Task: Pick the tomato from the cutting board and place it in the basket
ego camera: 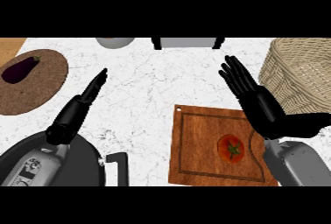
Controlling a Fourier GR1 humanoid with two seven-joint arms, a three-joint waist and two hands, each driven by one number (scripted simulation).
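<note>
**Tomato sits just inside the right hand's reach, basket waiting beyond**

A red tomato point(231, 148) lies on the wooden cutting board point(200, 135), toward the board's near right part, with its green stalk end facing up. The robot's right hand point(264, 105) is raised over the board's right edge, fingers straight and spread, pointing away from the robot, holding nothing. The tomato lies to the left of that hand's wrist and nearer the robot than its fingertips, so the hand looks to need drawing back and inward before it can close on the fruit. Being round, the tomato offers no long axis to line up with. The woven basket point(302, 74) stands at the far right, just beyond the board's far right corner and close to the same hand. The left hand point(82, 103) is well apart on the other side of the counter, fingers straight and together, empty; the right is plainly the nearer. An aubergine point(20, 69) rests on a round brown mat point(39, 94) at far left
</note>
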